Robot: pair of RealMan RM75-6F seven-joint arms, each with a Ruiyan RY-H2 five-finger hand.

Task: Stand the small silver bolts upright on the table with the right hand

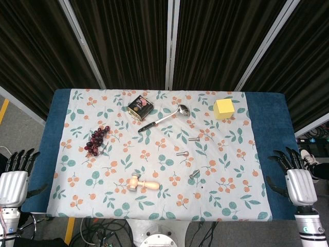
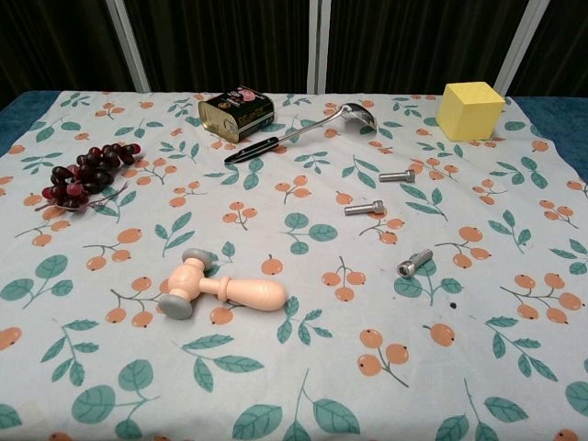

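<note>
Only the head view shows the robot hands: the left robot hand (image 1: 15, 177) sits off the desk's left edge and the right robot hand (image 1: 297, 177) off its right edge, each pointing away from the camera with fingers spread apart and holding nothing. The chest view shows neither of them, but gives a closer look at the things on the floral cloth (image 2: 303, 386) that covers the desk (image 1: 51, 154).

Three small silver bolts lie on their sides right of centre, well apart from both hands. The far bolt (image 2: 397, 175) and the middle bolt (image 2: 365, 209) lie roughly crosswise; the near bolt (image 2: 414, 264) lies at a slant with its socket head toward the camera.

A wooden toy mallet (image 2: 220, 289) lies near the front, left of the bolts. A bunch of dark grapes (image 2: 83, 175) rests at the left. At the back sit a tin can (image 2: 236, 112) on its side, a ladle (image 2: 299, 131) with a black handle, and a yellow cube (image 2: 470, 110).
</note>
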